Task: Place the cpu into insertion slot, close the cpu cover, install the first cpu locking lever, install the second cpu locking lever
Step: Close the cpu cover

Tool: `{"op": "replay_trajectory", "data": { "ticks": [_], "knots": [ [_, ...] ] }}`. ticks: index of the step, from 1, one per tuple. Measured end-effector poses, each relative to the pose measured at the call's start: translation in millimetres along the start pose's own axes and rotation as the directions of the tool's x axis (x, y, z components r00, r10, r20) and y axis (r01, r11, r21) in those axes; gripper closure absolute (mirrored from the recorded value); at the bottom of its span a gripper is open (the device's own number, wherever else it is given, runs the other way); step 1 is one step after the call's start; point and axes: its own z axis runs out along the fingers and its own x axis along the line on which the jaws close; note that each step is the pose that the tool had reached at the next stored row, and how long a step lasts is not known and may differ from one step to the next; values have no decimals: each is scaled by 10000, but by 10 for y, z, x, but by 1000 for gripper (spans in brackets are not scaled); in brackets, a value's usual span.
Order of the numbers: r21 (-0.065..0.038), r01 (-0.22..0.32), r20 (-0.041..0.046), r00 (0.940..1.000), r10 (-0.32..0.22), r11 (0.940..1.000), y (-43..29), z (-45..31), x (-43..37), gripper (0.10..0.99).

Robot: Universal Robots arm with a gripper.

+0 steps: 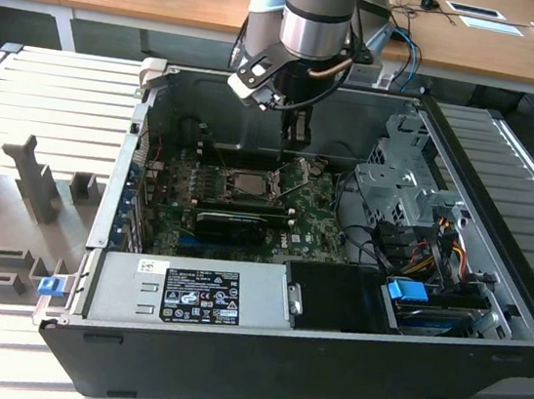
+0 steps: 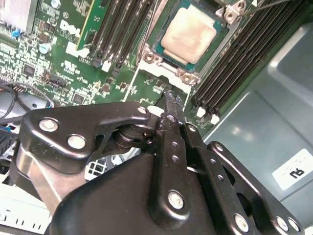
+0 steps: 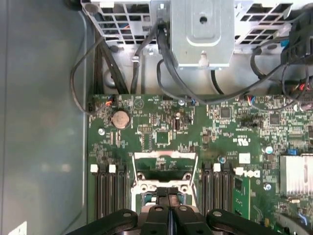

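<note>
The cpu lies flat in the socket, pale metal top up, so the first step looks done. The cpu cover is not yet down over it. It seems to stand raised from the socket's edge, though the angle is hard to judge. The gripper hangs just beside that edge, its jaws pressed together with nothing between them. The chip is light, stiff and fragile, best taken by its sides. The cover is thin stiff metal that should swing on its hinge when pushed near its free edge. The second wrist view gives the chip's top clearly, while in the first wrist view the fingers stand before the socket and the cover's window frame is plainer
</note>
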Motion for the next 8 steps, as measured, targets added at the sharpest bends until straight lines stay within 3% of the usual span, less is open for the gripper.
{"op": "replay_trajectory", "data": {
  "ticks": [8],
  "knots": [
    [-1,2,-2,10000,-2,10000,163,8,1,980]
  ]
}}
